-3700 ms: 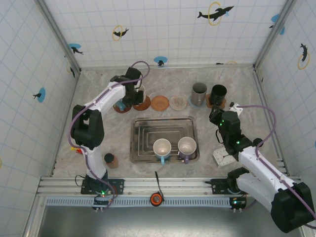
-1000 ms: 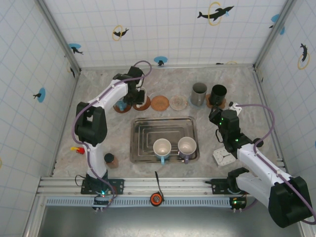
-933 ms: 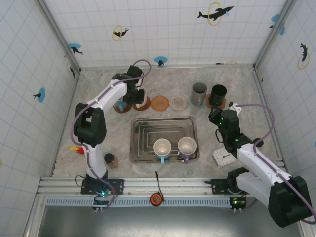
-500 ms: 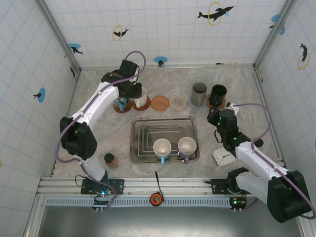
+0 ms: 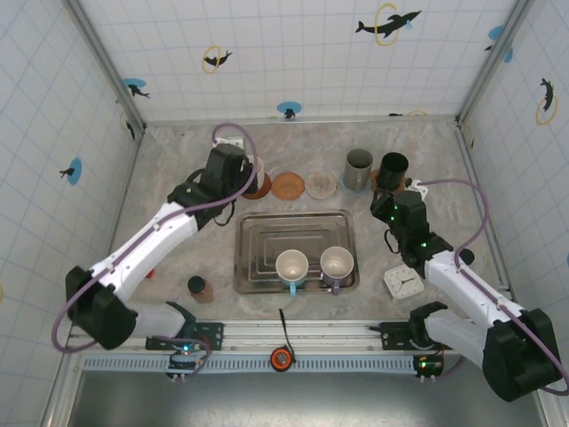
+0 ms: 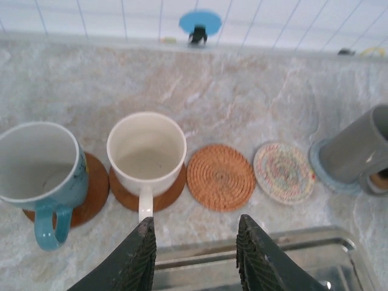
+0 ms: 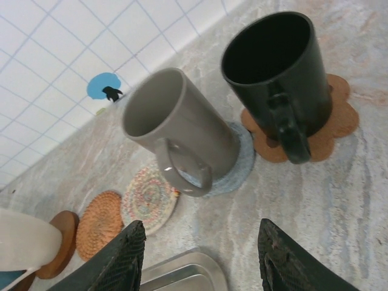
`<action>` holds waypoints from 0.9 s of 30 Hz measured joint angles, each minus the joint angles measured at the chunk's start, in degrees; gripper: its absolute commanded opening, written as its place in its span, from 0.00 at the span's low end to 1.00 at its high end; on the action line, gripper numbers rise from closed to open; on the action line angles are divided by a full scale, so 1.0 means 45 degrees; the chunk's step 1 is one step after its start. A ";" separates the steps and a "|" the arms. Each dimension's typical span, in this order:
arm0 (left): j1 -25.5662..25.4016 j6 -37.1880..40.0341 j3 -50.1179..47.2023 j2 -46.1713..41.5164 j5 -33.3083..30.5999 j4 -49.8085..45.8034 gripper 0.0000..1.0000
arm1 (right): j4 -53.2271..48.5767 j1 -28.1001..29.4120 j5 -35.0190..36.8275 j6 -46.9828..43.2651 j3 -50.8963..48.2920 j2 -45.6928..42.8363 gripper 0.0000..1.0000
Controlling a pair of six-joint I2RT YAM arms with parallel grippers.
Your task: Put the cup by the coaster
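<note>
A white cup (image 6: 147,151) (image 5: 256,169) stands upright on a round brown coaster (image 6: 171,189), its handle turned toward my left gripper (image 6: 195,227) (image 5: 238,189). That gripper hangs open with nothing in it, just short of the cup, over the far rim of the steel tray (image 6: 291,242). To the cup's left a blue cup (image 6: 39,163) rests on another brown coaster (image 6: 94,188). Two bare coasters lie to the right: a woven orange one (image 6: 220,177) (image 5: 287,185) and a multicoloured one (image 6: 283,171) (image 5: 320,184). My right gripper (image 7: 201,227) (image 5: 388,203) is open and empty, in front of the grey cup.
A grey cup (image 7: 182,130) (image 5: 358,169) sits on a blue coaster and a black cup (image 7: 276,79) (image 5: 393,169) on a brown one. The tray (image 5: 267,219) holds two more cups (image 5: 292,265) (image 5: 337,262). A small clock (image 5: 401,281) and a brown jar (image 5: 197,286) lie near the front.
My left arm has risen away from the white cup, and the cup stays standing on its coaster. The right gripper has barely moved.
</note>
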 measured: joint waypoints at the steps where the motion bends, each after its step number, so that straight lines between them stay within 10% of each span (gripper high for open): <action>1: -0.0112 0.0005 -0.0374 -0.0364 -0.0170 0.0423 0.38 | -0.0194 0.0097 0.0039 -0.0049 0.0175 -0.0049 0.52; 27: -0.0491 0.0777 -0.4852 -0.3915 -0.1287 0.3759 0.37 | -0.9748 0.6256 0.3089 -0.1229 0.4527 -0.0578 0.53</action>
